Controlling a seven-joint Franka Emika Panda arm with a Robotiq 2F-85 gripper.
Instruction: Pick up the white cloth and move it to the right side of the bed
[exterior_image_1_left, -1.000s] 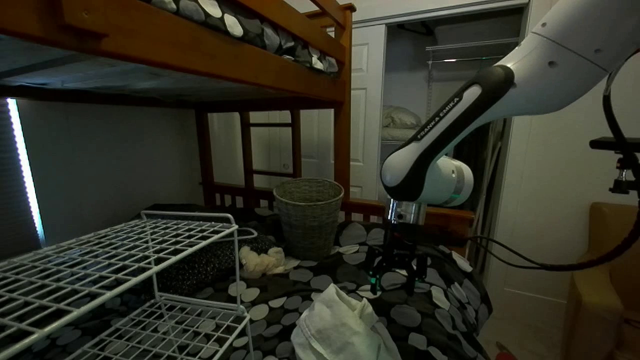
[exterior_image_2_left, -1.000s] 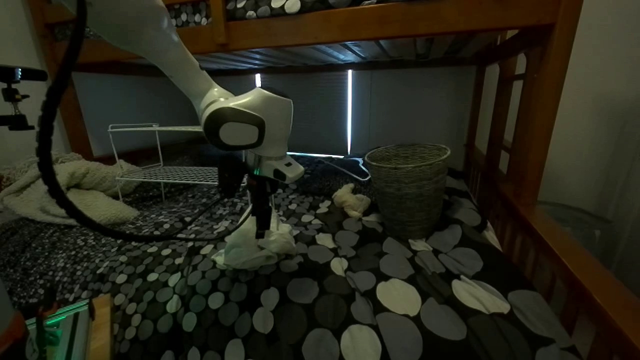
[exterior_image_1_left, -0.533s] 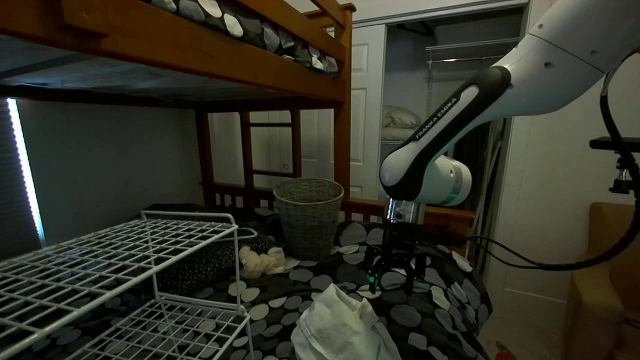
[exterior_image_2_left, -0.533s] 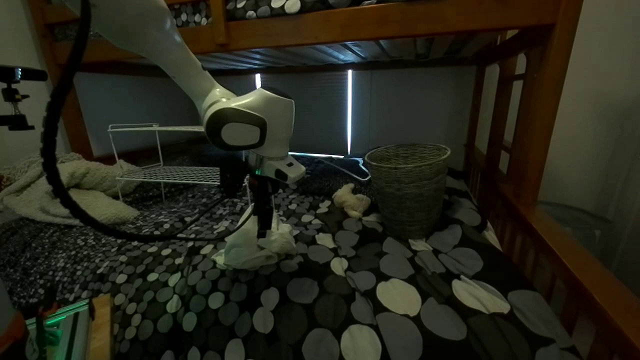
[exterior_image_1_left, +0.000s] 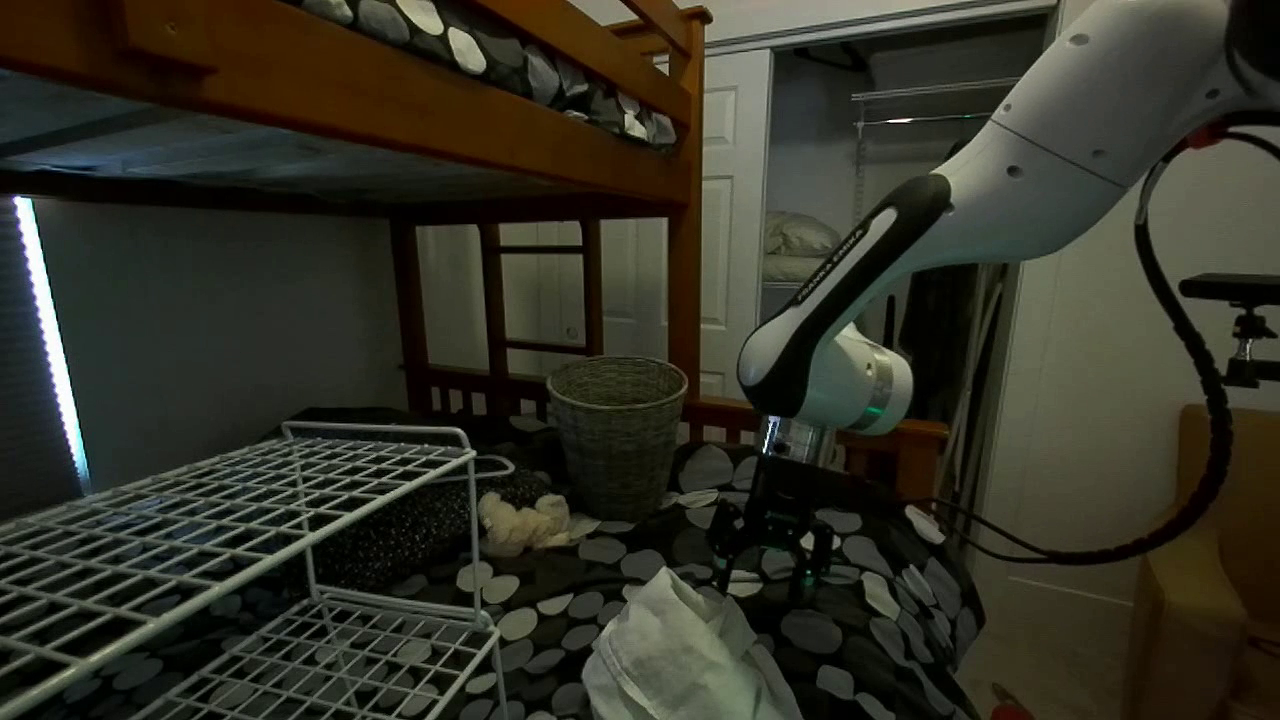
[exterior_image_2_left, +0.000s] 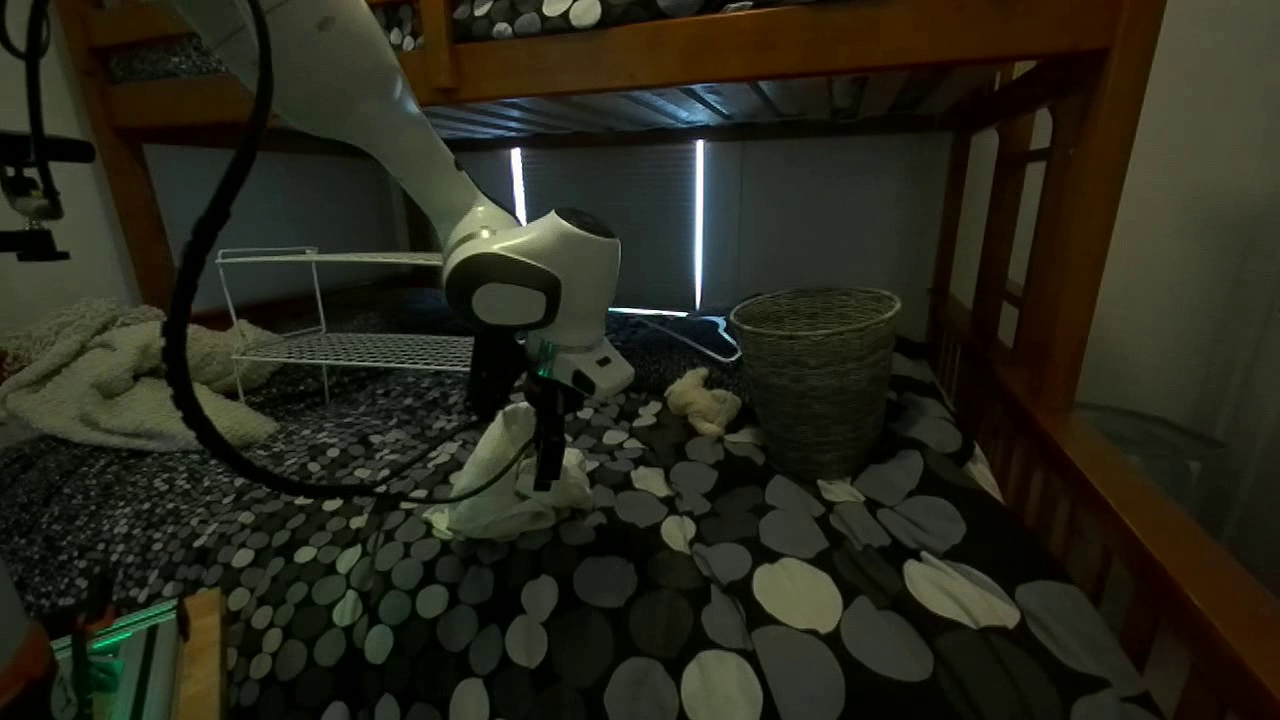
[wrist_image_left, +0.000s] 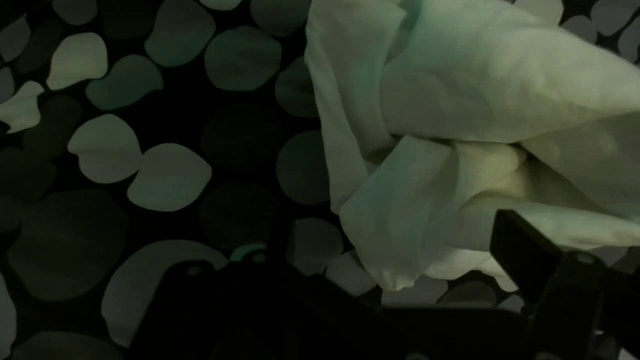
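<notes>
Nearest me in an exterior view, the cable (exterior_image_2_left: 178, 340) sags low and crosses in front of the white cloth (wrist_image_left: 460, 120); a quick swing could let it snag and drag the heap. Next comes the gripper (exterior_image_1_left: 762, 588), holding nothing, its fingers (wrist_image_left: 525, 255) spread well apart. The cloth lies loosely bunched on the bed (exterior_image_2_left: 750, 600), just beside the gripper. In the wrist view most of it sits beyond the fingers, so closing here would, I think, nip only a thin fold that slips out on the lift. Going too deep risks pinching the bedspread (wrist_image_left: 150, 170) along with it. Black fingers over a dark print hide the contact; I can't tell whether they touch cloth.

For room, I have a broad stretch of bed at the near right, bounded by the wooden rail (exterior_image_2_left: 1150, 520). I take that way as the task's right, though the camera angles leave it unsure. In an exterior view the bed's right edge drops toward the floor (exterior_image_1_left: 1060, 640); cloth released past it would likely slide off. Farther back, the wire rack (exterior_image_2_left: 365, 350) on the left could catch a trailing corner, and a low sweep far right could tip the basket (exterior_image_2_left: 820, 390). Above, the top bunk (exterior_image_2_left: 780, 48) limits lifting on the far side.
</notes>
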